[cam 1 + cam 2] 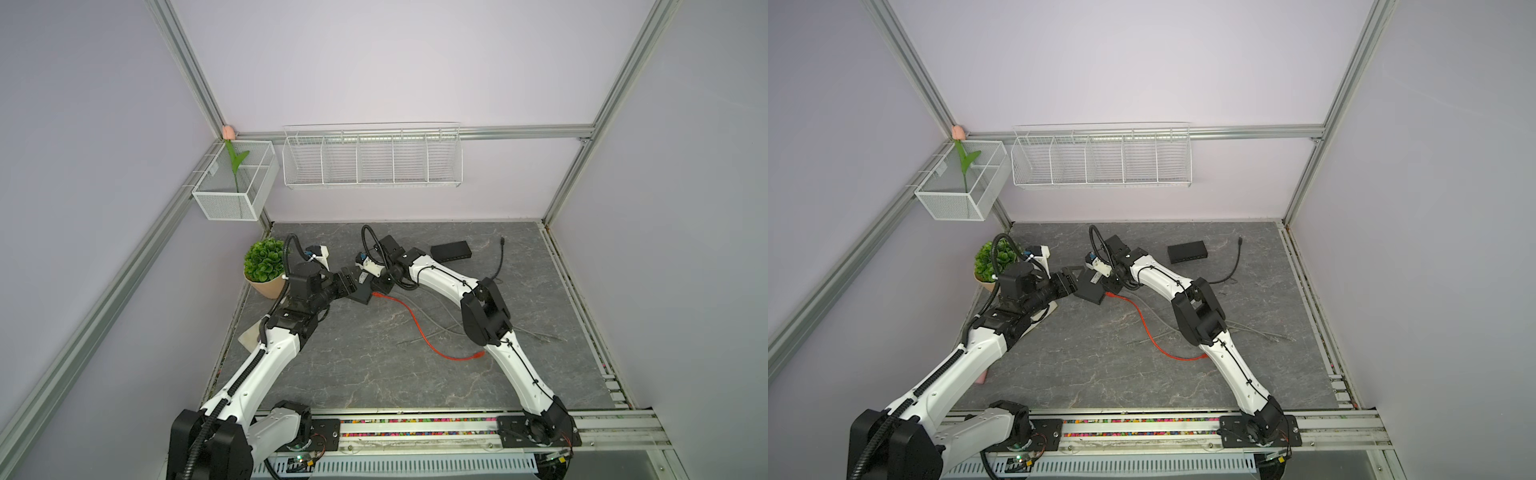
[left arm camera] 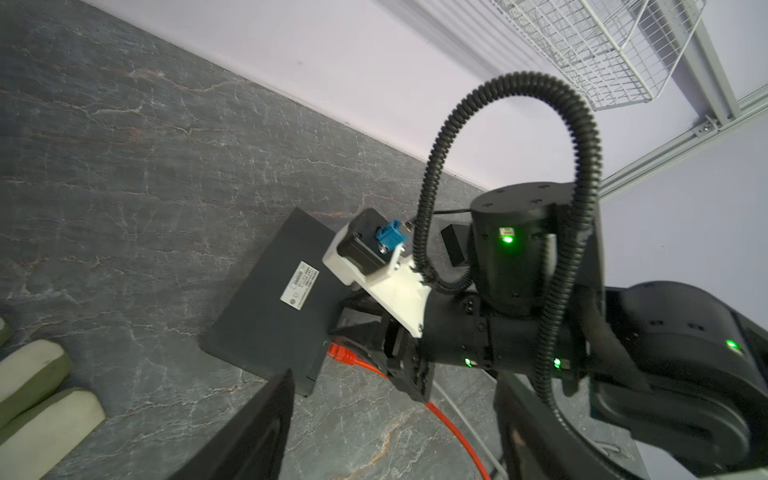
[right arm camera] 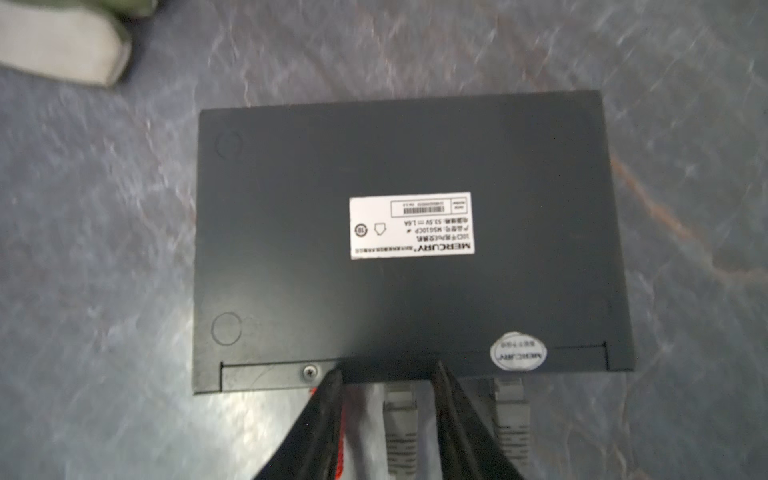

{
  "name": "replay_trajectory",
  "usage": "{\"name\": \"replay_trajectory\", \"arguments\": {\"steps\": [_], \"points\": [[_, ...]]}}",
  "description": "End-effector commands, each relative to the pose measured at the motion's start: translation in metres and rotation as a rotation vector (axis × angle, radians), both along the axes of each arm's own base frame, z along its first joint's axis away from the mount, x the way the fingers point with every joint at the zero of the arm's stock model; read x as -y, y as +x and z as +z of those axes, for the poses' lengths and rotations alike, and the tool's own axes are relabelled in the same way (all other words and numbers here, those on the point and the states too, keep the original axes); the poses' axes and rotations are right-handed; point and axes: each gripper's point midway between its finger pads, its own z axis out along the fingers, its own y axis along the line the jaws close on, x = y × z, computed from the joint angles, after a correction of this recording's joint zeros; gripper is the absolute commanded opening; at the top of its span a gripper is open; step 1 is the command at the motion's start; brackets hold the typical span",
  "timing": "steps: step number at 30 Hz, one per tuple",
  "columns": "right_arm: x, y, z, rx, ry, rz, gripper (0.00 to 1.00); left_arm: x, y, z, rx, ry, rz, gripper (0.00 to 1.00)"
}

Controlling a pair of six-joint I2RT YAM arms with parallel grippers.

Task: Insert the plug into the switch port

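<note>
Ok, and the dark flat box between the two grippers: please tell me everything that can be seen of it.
The box is a flat, dark grey rectangle, metal by its look, lying on the stone-patterned table with its underside up: a white printed label, a round sticker and one screw show. Two grey plugs and an orange plug sit at its port edge, where the fingertips of the right gripper meet it. The left gripper hangs open near one corner.
</note>
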Motion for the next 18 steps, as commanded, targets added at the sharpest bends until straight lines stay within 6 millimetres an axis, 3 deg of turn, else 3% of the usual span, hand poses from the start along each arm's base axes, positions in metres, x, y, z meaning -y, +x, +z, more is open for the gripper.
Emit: {"name": "replay_trajectory", "arguments": {"steps": [1, 4, 7, 11, 15, 17, 18], "points": [[-0.014, 0.011, -0.014, -0.009, 0.000, -0.036, 0.43, -0.012, 0.002, 0.014, 0.049, -0.012, 0.045, 0.77], [-0.027, 0.036, 0.001, 0.073, 0.065, -0.082, 0.48, -0.018, 0.003, 0.018, 0.055, -0.014, 0.057, 0.77], [-0.041, 0.047, 0.026, 0.129, 0.166, -0.096, 0.53, -0.021, 0.003, 0.020, 0.054, -0.017, 0.062, 0.77], [-0.050, 0.036, 0.070, 0.134, 0.242, -0.073, 0.70, -0.027, -0.002, 0.031, 0.065, -0.019, 0.072, 0.77], [-0.018, 0.021, 0.119, 0.187, 0.203, -0.100, 0.74, -0.020, -0.019, 0.043, 0.096, -0.041, 0.014, 0.77], [0.006, 0.011, 0.145, 0.221, 0.196, -0.135, 0.74, -0.008, -0.029, 0.037, 0.079, -0.040, -0.036, 0.78], [0.022, 0.003, 0.149, 0.233, 0.179, -0.159, 0.74, 0.002, -0.035, 0.030, 0.067, -0.026, -0.064, 0.78]]}}
